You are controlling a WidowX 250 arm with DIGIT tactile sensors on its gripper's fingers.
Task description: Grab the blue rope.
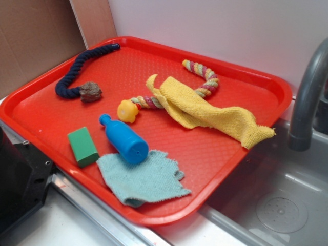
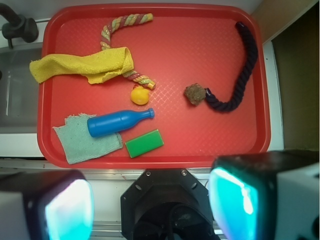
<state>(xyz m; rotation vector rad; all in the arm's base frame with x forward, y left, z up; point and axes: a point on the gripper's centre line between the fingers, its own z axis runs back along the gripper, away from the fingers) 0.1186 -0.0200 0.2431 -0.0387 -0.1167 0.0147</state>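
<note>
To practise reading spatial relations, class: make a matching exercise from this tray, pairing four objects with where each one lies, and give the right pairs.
Objects
1. blue rope
2. blue bottle
3. yellow cloth
4. green block

Places
A. draped across the striped rope
B. base resting on the teal cloth
C. one end beside the brown lump
D. alone on bare tray, near the bottle

Pairs: 1-C, 2-B, 3-A, 4-D

Place: I seem to be at a kitchen-style sink counter, likely a staged one.
Sink: a grey basin [image 1: 287, 205] sits beside my tray.
Faucet: a dark grey spout [image 1: 307, 97] curves over it.
Tray: a red plastic serving tray [image 1: 246, 77] holds toys and cloths.
Backdrop: cardboard panel [image 1: 31, 41] and plain white wall [image 1: 215, 25].
</note>
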